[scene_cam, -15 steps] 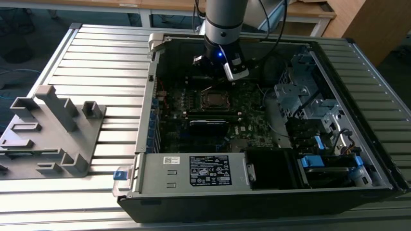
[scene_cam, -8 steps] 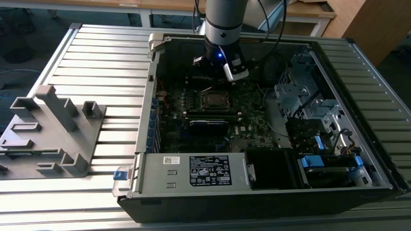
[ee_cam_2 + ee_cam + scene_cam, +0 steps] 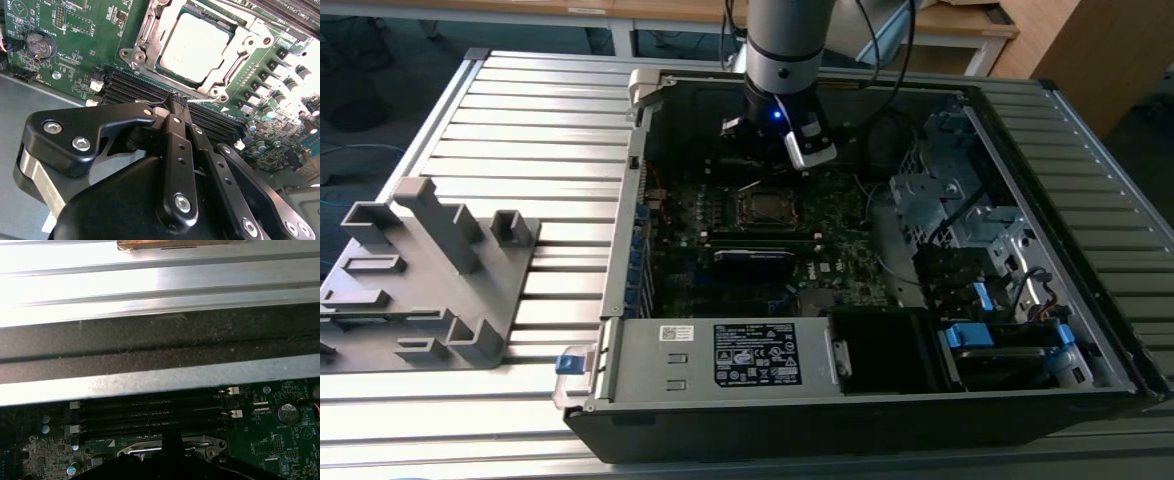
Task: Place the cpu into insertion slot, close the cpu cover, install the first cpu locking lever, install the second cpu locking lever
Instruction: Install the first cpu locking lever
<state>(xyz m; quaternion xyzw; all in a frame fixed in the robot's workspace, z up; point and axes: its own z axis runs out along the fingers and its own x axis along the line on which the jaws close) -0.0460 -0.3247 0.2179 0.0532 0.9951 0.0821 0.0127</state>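
tool (image 3: 177,100) tips pressed together | cpu (image 3: 197,47) lies under closed cpu cover (image 3: 148,35) | cover's far corner cut off

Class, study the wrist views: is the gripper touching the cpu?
Apart. In the second wrist view the gripper ends over the black slots, and the rim of the cover shows between it and the cpu.
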